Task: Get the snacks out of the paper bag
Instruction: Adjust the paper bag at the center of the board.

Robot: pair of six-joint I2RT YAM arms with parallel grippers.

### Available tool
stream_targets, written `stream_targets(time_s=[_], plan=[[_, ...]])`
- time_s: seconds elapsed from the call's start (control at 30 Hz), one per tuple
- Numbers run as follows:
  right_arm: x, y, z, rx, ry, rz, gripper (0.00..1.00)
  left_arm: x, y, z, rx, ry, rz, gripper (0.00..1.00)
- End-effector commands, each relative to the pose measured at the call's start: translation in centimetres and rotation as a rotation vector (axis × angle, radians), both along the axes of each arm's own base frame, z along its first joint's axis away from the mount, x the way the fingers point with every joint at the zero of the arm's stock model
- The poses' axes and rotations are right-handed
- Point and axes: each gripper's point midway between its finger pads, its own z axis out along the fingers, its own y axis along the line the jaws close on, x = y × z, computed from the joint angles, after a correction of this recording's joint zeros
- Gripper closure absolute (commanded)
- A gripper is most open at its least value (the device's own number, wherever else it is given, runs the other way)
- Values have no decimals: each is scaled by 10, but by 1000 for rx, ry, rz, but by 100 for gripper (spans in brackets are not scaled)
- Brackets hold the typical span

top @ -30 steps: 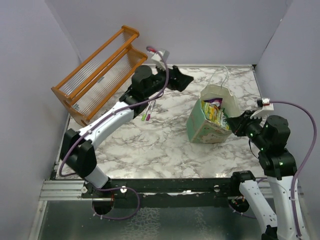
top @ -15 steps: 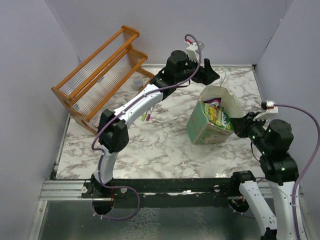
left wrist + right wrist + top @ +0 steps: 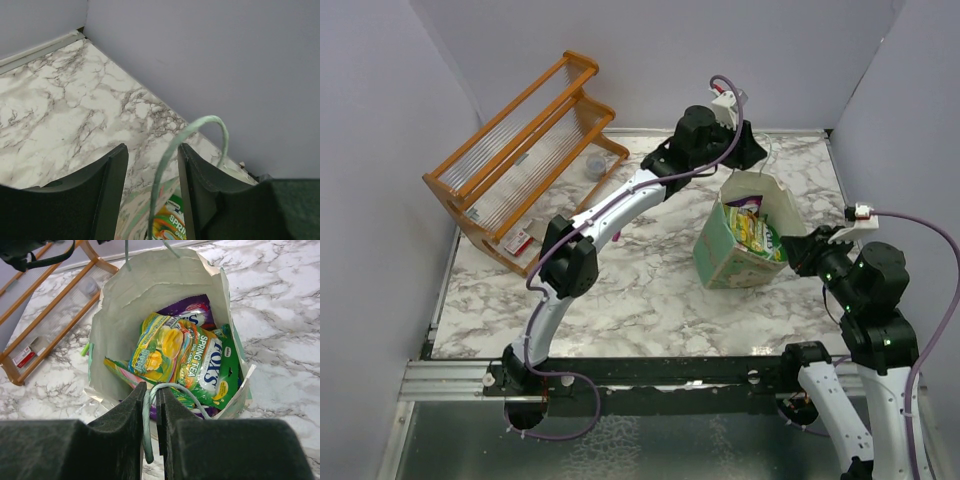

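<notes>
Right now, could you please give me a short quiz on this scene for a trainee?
1. True or false: the snacks lie inside the bag.
2. The right gripper is shut on: A a snack; B a handle; C nothing.
3. Fill in: the left gripper is ___, with the other handle between its fingers.
Key: 1 true; 2 B; 3 open.

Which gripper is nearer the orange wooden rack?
Left. The left gripper straddles the paper bag's far handle, on the rack's side; the right gripper pinches the near handle, beyond the bag.
</notes>
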Motion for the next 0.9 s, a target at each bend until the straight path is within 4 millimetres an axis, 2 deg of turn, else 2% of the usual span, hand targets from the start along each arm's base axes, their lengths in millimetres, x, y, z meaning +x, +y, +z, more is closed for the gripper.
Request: stream_targets(time_s=[0.0,0.07,0.2,0.33,0.43,0.57,0.63,0.77,0.87], plan=[[1,0,13,-8,-63,3,85,10,-7,18,-37,-39,34,53],[1,0,14,-7,-67,8,85,9,-9,23,-60,-48,25,54],[0,2,13,-8,-65,16,85,5,-6,39,-90,-68,21,74],[-1,7,14,-6,-69,48,85,0,11,69,-107,-121,62,90],[0,17,14,-27,-88,125,79,-1,32,90,-103,-168,135,98],[6,32,8,-47,-61,232,79,0,63,107,-100,-187,215,100],[6,46,7,-46,-48,331,79,-1,80,114,-100,-182,242,100],[4,69,5,-25,-42,494,80,-3,118,119,-76,-147,301,100],[2,81,4,0,-43,581,80,-13,148,119,-59,-133,341,100]])
